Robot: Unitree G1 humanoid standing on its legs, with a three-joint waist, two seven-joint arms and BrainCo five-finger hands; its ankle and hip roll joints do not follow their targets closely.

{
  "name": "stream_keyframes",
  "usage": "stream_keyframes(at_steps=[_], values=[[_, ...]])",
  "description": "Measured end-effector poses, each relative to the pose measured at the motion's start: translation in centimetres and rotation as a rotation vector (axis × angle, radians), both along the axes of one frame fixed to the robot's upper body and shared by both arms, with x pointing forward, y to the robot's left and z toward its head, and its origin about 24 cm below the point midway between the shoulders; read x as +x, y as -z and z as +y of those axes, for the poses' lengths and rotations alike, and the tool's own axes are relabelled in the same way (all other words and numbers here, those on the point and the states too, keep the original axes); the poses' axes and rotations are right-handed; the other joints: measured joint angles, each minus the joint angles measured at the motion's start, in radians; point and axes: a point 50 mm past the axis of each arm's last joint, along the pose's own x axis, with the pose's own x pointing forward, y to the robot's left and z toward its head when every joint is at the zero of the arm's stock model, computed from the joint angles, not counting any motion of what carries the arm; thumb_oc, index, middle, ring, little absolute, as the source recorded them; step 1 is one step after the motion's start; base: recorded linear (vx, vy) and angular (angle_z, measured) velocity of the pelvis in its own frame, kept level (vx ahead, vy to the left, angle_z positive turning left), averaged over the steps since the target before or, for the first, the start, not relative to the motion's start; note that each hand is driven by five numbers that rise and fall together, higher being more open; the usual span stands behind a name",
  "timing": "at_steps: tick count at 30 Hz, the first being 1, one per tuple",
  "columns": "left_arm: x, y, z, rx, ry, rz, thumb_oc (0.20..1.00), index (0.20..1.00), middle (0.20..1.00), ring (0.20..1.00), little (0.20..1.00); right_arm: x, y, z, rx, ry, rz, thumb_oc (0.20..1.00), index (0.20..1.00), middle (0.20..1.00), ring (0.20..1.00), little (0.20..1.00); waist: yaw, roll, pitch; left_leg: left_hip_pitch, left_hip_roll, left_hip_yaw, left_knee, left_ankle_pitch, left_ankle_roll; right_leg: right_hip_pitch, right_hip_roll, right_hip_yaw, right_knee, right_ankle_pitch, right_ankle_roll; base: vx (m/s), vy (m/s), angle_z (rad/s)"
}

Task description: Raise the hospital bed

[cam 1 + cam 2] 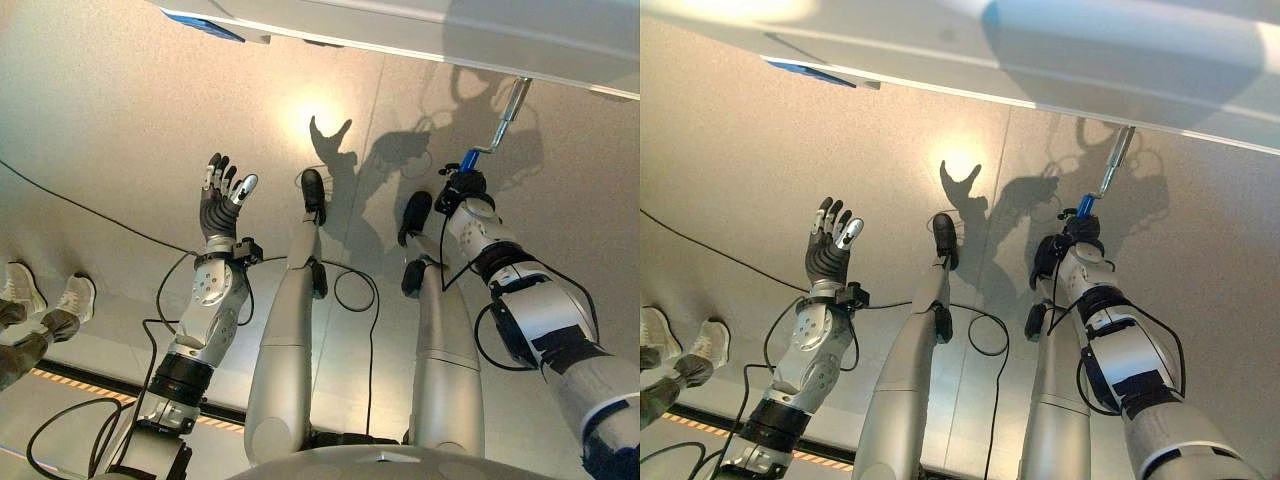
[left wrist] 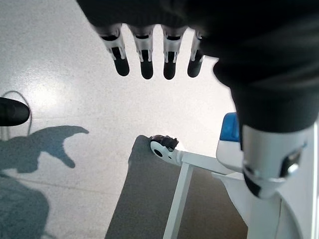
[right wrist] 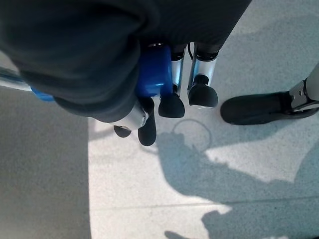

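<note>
Right hand is wrapped round the blue crank handle under the hospital bed's foot edge; left hand hangs spread, empty. Cranking step; next, turn it round.

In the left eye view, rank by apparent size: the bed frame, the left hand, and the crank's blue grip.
1. Bed frame, largest.
2. Left hand, fingers open.
3. Blue grip, smallest, mostly hidden by the right hand curled round it.
</note>
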Motion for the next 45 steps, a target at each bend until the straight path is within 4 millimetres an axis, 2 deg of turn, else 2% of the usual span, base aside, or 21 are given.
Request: stream_keyframes(at_steps=[9,13,25,31,38,45], values=[[0.0,0.0,0.1,0.001,-0.001,-0.001,1.000,1.000,1.000,1.000,1.000,0.0,-0.3,0.5,0.013,-0.012,-0.033,0.200,0.200,0.200,0.200,0.200,-0.010,0.000,0.000,-0.008,0.001,0.002,0.000,0.000,0.000,-0.008,0.003,0.002,-0.005,0.003,0.000,0.00,0.000,0.00],[0.0,0.0,0.2,0.002,-0.006,-0.001,1.000,1.000,1.000,1.000,1.000,-0.2,-0.8,2.1,-0.026,-0.081,-0.088,0.200,0.200,0.200,0.200,0.200,-0.022,-0.001,0.000,-0.021,0.002,0.004,0.000,0.001,0.001,-0.021,0.005,0.005,-0.004,0.006,0.000,0.00,0.000,0.00],[0.0,-0.1,0.4,0.003,-0.026,0.001,1.000,1.000,1.000,1.000,1.000,-0.1,-1.6,3.7,-0.168,-0.134,-0.110,0.200,0.200,0.200,0.200,0.200,-0.022,-0.001,0.000,-0.021,0.010,0.012,0.004,0.001,0.001,-0.025,0.012,0.010,-0.004,0.012,-0.004,0.00,0.000,-0.01],[0.0,-0.2,0.8,-0.001,-0.044,-0.002,1.000,1.000,1.000,1.000,1.000,-0.1,-2.4,6.6,-0.187,-0.228,-0.152,0.200,0.200,0.200,0.200,0.200,-0.025,-0.001,0.000,-0.022,0.010,0.012,0.005,0.001,0.001,-0.024,0.012,0.010,-0.003,0.013,-0.004,0.00,0.000,0.00],[-0.1,-0.5,1.6,-0.011,-0.082,-0.012,1.000,1.000,1.000,1.000,1.000,-1.3,-3.0,8.6,-0.173,-0.325,-0.227,0.200,0.200,0.200,0.200,0.200,-0.049,-0.001,0.001,-0.026,0.009,0.008,0.009,0.001,0.001,-0.024,0.012,0.006,-0.003,0.013,-0.003,0.00,0.000,0.00],[-0.2,-0.8,2.2,-0.001,-0.131,-0.028,1.000,1.000,1.000,1.000,1.000,-3.4,-3.3,9.7,-0.132,-0.416,-0.321,0.200,0.200,0.200,0.200,0.200,-0.054,-0.001,0.001,-0.026,0.012,0.009,0.020,0.001,0.001,-0.023,0.012,0.007,0.003,0.016,-0.006,0.00,0.000,0.00]])
